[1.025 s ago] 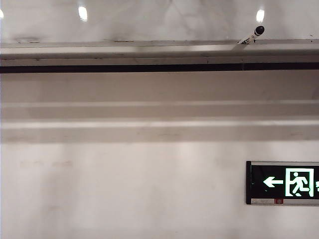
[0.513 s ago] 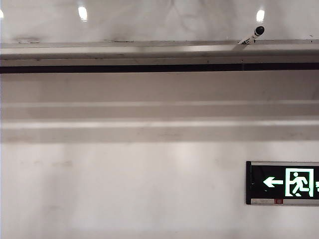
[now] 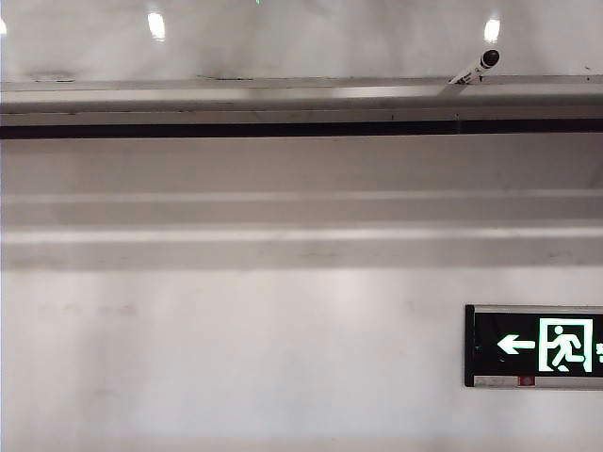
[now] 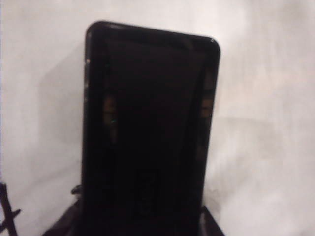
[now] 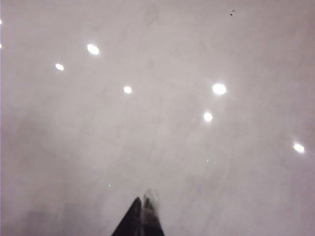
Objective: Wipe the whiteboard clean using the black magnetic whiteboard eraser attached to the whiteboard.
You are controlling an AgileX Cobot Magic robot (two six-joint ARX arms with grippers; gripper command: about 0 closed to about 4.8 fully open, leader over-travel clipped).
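Nothing shifted outside; left tool (image 4: 140, 227) grips black eraser (image 4: 147, 128) against whiteboard (image 4: 266, 123); right tool (image 5: 142, 214) shut, empty.

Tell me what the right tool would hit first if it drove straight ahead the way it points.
Most likely the whiteboard. The right tool, shut, points at that glossy surface with nothing between them; how far off the board is cannot be judged.

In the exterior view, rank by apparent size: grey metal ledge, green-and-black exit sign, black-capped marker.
1. Long grey metal ledge, spanning the full width.
2. Green-and-black exit sign, cut off at the right edge.
3. Black-capped white marker resting on the ledge, smallest by far.
Neither the left nor the right gripper shows here.
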